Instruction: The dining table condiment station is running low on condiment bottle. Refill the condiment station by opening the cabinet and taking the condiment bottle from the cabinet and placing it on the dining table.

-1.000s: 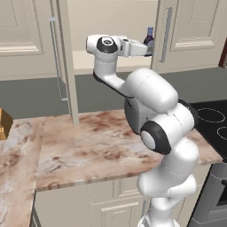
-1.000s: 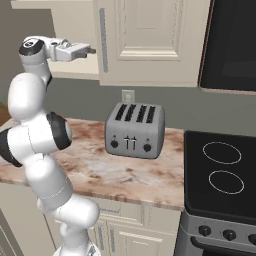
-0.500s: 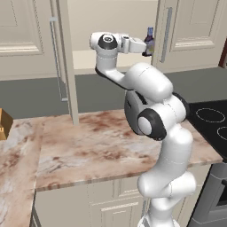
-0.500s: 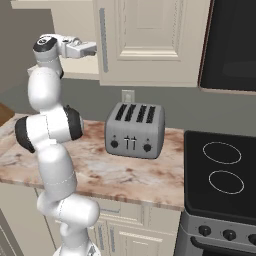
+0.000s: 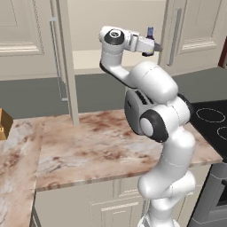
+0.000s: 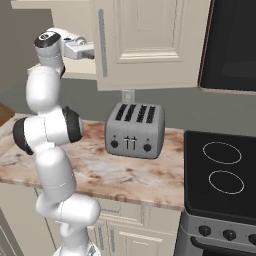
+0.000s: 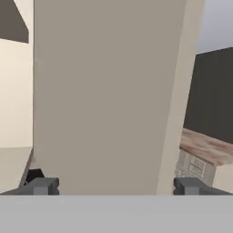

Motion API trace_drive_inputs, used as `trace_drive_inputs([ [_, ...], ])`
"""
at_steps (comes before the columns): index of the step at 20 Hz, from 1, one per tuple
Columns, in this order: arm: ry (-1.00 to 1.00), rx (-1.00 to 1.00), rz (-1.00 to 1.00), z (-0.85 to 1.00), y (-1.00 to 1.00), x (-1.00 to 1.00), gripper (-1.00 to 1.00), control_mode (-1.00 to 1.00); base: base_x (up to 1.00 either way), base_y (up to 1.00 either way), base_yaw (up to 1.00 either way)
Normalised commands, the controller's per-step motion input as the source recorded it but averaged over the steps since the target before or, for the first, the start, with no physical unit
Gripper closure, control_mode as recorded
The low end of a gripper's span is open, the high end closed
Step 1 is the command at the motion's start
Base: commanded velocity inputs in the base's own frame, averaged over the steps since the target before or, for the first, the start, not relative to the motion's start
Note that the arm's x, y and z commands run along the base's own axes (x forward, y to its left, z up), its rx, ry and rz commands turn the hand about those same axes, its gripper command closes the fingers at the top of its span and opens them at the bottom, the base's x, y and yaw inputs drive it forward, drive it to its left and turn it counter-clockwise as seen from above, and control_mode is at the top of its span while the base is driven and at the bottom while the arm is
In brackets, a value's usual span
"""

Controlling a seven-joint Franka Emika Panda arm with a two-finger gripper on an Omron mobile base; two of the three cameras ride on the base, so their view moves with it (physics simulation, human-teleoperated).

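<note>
- Left base view: the white arm rises from the lower right and folds up and over to the open cabinet (image 5: 111, 42), its hand level with the lower shelf
- the gripper (image 5: 153, 48) points right, toward the swung-out right-hand door (image 5: 188, 35) with its long silver bar handle (image 5: 177, 31)
- the condiment bottle (image 5: 150, 33) stands upright on the shelf just behind the hand; its pale blue cap and dark neck rise above the gripper, the lower part is hidden by it
- whether gripper and bottle touch cannot be told from this side
- the left door (image 5: 66, 62) is swung out edge-on toward the camera, its thin handle (image 5: 56, 57) beside it
- below lies a marble counter (image 5: 88, 150), with a black cooktop (image 5: 213, 124) at the right edge
- Right base view: the hand reaches in behind the edge of the open panelled door (image 6: 145, 42); the gripper (image 6: 90, 49) is partly hidden there
- a silver four-slot toaster (image 6: 134, 130) sits on the counter beside the cooktop (image 6: 222, 167), well below the hand
- Hand view: the two dark fingertips (image 7: 41, 186) stand far apart at the bottom corners, jaws fully spread, nothing between them
- a broad cream door face (image 7: 104, 91) lies straight ahead and close
- a strip of marble counter (image 7: 207, 145) shows to the right
</note>
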Motion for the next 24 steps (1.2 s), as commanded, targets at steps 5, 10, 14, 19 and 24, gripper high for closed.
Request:
trace_drive_inputs([
  [5,0.00,0.07,-0.12,0.31,-0.53,-1.00,-1.00,-1.00,0.00,0.00,0.00],
  [10,0.00,0.05,-0.11,0.26,-0.69,-1.00,-1.00,-1.00,0.00,0.00,0.00],
  [14,0.00,0.06,-0.12,0.16,-0.81,-1.00,-1.00,-1.00,0.00,0.00,0.00],
  [19,0.00,0.07,-0.14,0.14,-0.90,-1.00,-1.00,-1.00,0.00,0.00,0.00],
  [24,0.00,0.03,-0.13,0.08,-1.00,-1.00,-1.00,-1.00,0.00,0.00,0.00],
])
